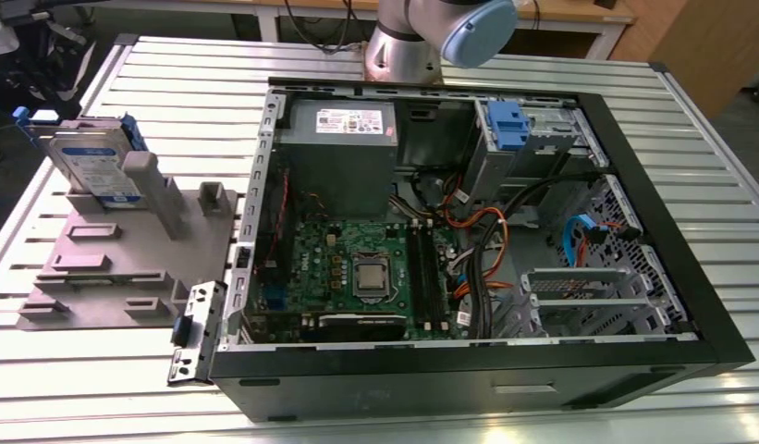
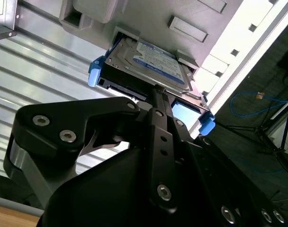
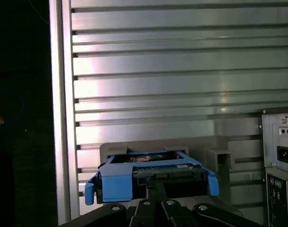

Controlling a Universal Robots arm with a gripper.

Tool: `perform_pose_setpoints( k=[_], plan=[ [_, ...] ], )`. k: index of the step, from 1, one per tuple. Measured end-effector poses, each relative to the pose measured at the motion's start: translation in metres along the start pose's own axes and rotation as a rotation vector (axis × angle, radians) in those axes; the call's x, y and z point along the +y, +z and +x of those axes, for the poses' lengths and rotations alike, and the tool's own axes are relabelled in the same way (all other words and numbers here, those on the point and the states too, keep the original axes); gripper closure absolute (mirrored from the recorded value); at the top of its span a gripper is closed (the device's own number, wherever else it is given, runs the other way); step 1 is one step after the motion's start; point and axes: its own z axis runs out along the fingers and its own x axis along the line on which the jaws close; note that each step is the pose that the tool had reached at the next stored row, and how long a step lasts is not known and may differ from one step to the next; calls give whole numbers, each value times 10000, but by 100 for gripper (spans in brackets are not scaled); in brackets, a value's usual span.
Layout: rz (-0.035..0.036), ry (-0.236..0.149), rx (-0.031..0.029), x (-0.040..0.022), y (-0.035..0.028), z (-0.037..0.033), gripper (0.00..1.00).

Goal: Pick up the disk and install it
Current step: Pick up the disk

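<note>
You could not have judged the gripper (image 2: 157, 92) from either wrist view. Its black body and links crowded the foreground, and I cannot tell how far it stood open or whether it had hold of anything. In the second wrist view its tip overlapped the near edge of the disk (image 2: 148, 64), but it was not clear whether it touched the disk or merely sat in front of it. The same black links cut off the lower edge of the disk (image 3: 151, 172) in the first wrist view. There you saw it end-on, so its label was hidden and only the connector end and the blue frame faced you. In the exterior view the arm (image 1: 410, 46) was cut off by the picture's upper edge, and a grey post (image 1: 154, 194) of the fixture (image 1: 108, 259) covered part of the disk (image 1: 93, 165).

The disk was a flat silver drive with a white-and-blue label across its face. Blue plastic rails ran along its sides, their ends sticking out as tabs at the corners. It stood on edge, leaning, in the grey fixture on the slatted metal table (image 1: 108, 398). That put it at the exterior view's left, beside the open computer case (image 1: 478, 384) and apart from it.
</note>
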Motion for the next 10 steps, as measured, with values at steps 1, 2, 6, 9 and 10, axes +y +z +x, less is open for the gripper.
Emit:
perform_pose_setpoints(
  k=[1, 2, 6, 9, 10],
  plan=[
    [-3, -134, 5, 0, 0, 0, 89],
    [-6, -288, 11, 0, 0, 0, 89],
    [-18, -951, 33, 0, 0, 0, 89],
    [-29, -1458, 53, 0, 0, 0, 89],
    [-34, -1627, 58, 0, 0, 0, 89]
  ],
)
